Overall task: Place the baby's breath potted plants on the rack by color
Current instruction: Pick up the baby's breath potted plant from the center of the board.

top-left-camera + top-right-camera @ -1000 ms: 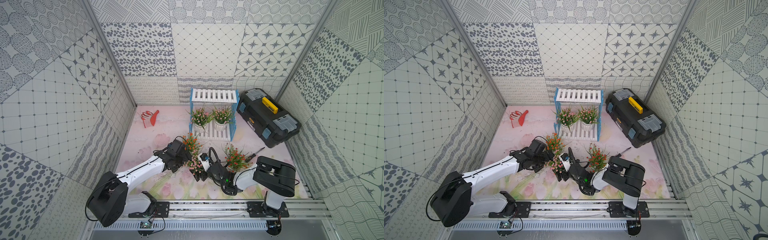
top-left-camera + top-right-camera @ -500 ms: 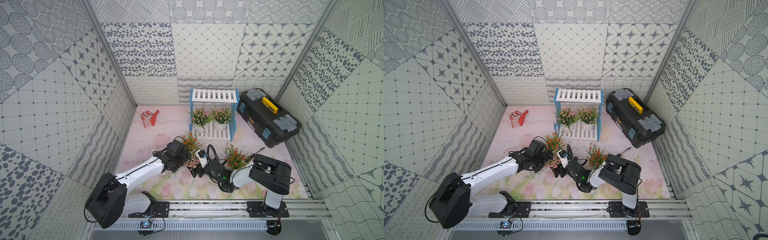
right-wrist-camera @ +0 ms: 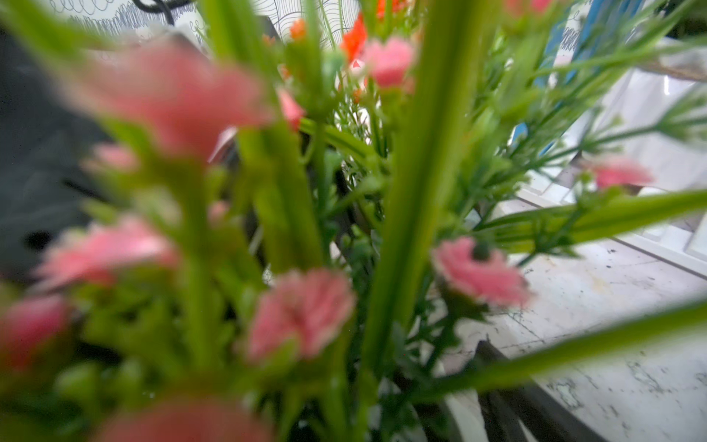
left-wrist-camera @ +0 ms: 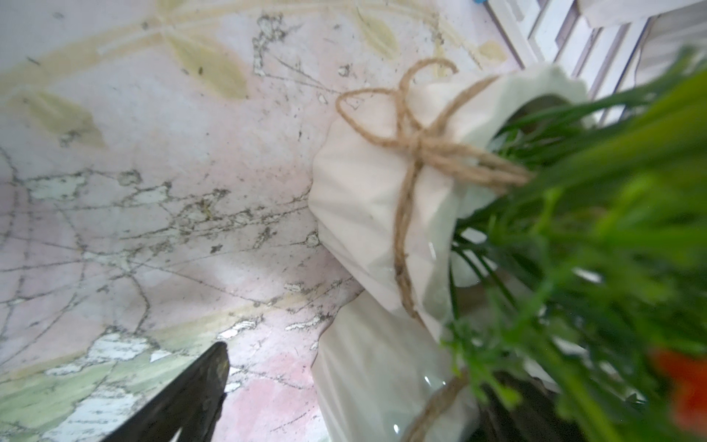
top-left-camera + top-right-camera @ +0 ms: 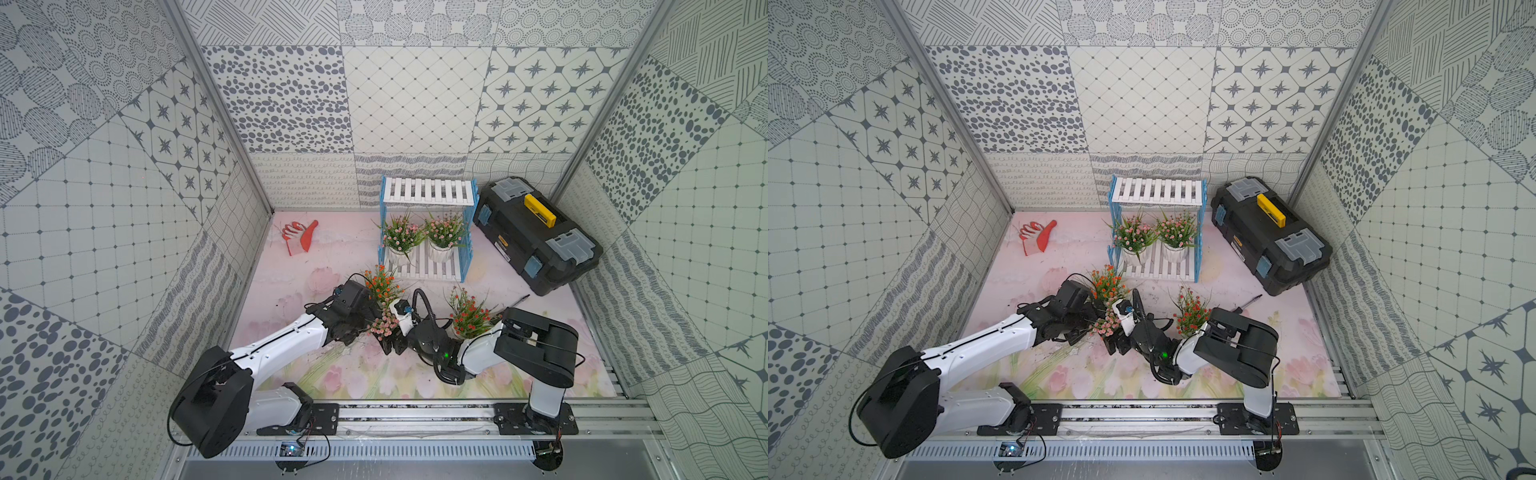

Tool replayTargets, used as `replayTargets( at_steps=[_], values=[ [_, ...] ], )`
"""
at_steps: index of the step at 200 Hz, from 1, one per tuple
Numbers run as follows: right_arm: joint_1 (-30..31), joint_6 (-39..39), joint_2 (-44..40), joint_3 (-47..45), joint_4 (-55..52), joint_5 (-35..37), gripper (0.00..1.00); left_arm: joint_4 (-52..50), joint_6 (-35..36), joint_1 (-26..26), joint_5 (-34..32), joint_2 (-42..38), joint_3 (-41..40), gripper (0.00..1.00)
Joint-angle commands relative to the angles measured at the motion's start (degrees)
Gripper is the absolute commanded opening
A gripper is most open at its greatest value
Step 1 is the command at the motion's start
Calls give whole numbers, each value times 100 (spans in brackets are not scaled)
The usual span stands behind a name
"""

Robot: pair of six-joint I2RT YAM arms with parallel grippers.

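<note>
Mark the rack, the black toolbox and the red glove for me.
rack (image 5: pixel 428 192): in a top view, on its upper white slatted board.
black toolbox (image 5: pixel 538 243): in a top view, on the lid's middle.
red glove (image 5: pixel 306 239): in a top view, on its palm.

No readable text, labels or numbers

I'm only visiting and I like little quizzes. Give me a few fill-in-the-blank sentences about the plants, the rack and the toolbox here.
1. Both plants on the rack stand on its ___ shelf.
2. Their flowers are ___.
3. The black toolbox beside the rack has a ___ handle.
4. Off the rack there are ___ orange-flowered plants.

Missing words: lower; pink; yellow; two.
</note>
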Motion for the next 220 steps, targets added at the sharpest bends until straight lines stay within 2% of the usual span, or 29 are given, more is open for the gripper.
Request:
replayTargets(
  at_steps=[1,21,52,87,143,220],
  values=[
    [-77,13,231,158,40,356,98,-265,173,-16,211,-9,-11,97],
    [-77,-32,218,177,48,389,97,-248,172,-17,220,21,-12,97],
    [-77,-57,160,186,-24,447,83,-249,176,-16,225,47,22,97],
    [-52,-185,-84,107,-96,652,74,-298,253,-17,163,-5,67,97],
    [-41,-477,-1000,-20,-651,849,72,-335,316,-16,159,-148,7,97],
    [-33,-373,-2289,-117,-1803,714,72,-388,299,-16,110,-448,-227,98]
  ],
)
